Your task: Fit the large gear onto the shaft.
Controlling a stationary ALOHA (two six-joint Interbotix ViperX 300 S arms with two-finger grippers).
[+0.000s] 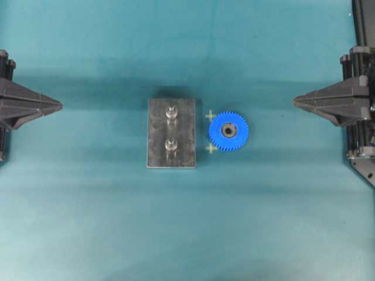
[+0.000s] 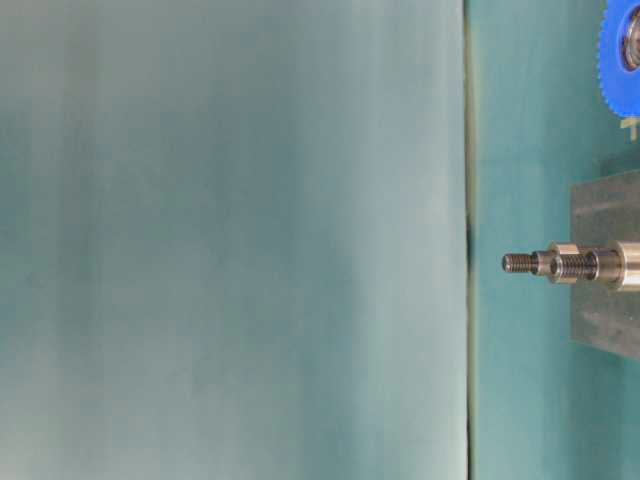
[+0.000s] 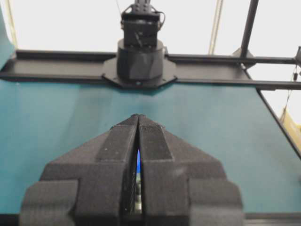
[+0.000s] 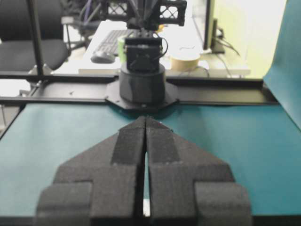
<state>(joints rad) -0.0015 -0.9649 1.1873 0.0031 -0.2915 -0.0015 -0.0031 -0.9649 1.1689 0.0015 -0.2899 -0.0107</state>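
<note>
1. My work surface is a flat table [image 1: 88, 222] under a teal mat.
2. A dark grey plate [image 1: 158, 143] lies flat mid-table, long side running top to bottom in the overhead view.
3. The large gear [image 1: 228, 130] lies flat on the mat just right of the plate, not touching it.
4. Two small yellow cross marks [image 1: 210, 116] sit on the mat between them.

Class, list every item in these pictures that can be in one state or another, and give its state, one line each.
large gear: lying flat on the table, right of the plate, on no pin, untouched.
plate: flat on the table, nothing on it but its two pins.
shaft: upright, bare; so is its twin pin.
left gripper: fingers shut, empty, far from the plate.
right gripper: fingers shut, empty, away from the gear.
</note>
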